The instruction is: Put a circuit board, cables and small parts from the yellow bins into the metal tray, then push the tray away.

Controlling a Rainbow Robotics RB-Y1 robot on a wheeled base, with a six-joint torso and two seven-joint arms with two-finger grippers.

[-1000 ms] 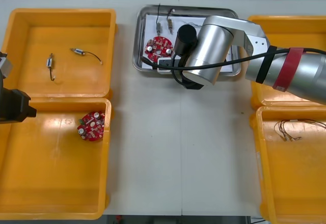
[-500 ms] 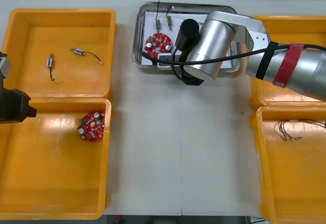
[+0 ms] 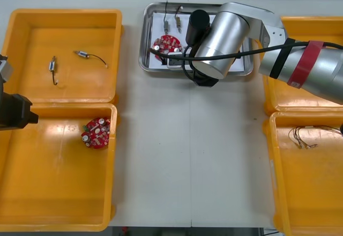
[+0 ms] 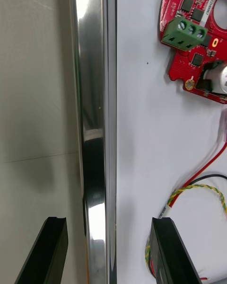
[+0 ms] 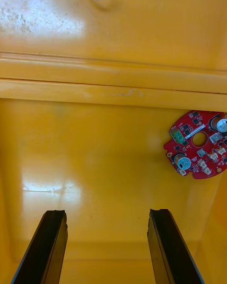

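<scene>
The metal tray [image 3: 143,43] lies at the table's far middle, white inside. It holds a round red circuit board [image 3: 166,45], two small metal parts [image 3: 167,26] and a red and yellow cable [image 4: 198,189]. My right arm [image 3: 222,37] reaches over the tray's near edge. My right gripper [image 4: 109,220] is open, one finger on each side of the tray rim [image 4: 94,99] and neither touching it. The board [image 4: 196,19] lies beyond the inner finger. My left gripper [image 5: 108,213] hangs open over the near left bin, with a second circuit board [image 5: 198,144] off to one side.
Four yellow bins flank the table. The far left bin [image 3: 64,16] holds two small metal parts [image 3: 53,64], one with a black cable. The near left bin [image 3: 53,225] holds a circuit board [image 3: 96,133]. Thin cables [image 3: 303,137] lie in the near right bin [image 3: 276,193].
My right arm has moved toward the table's far edge, and the tray with its board has slid a little that way. The left arm has not moved.
</scene>
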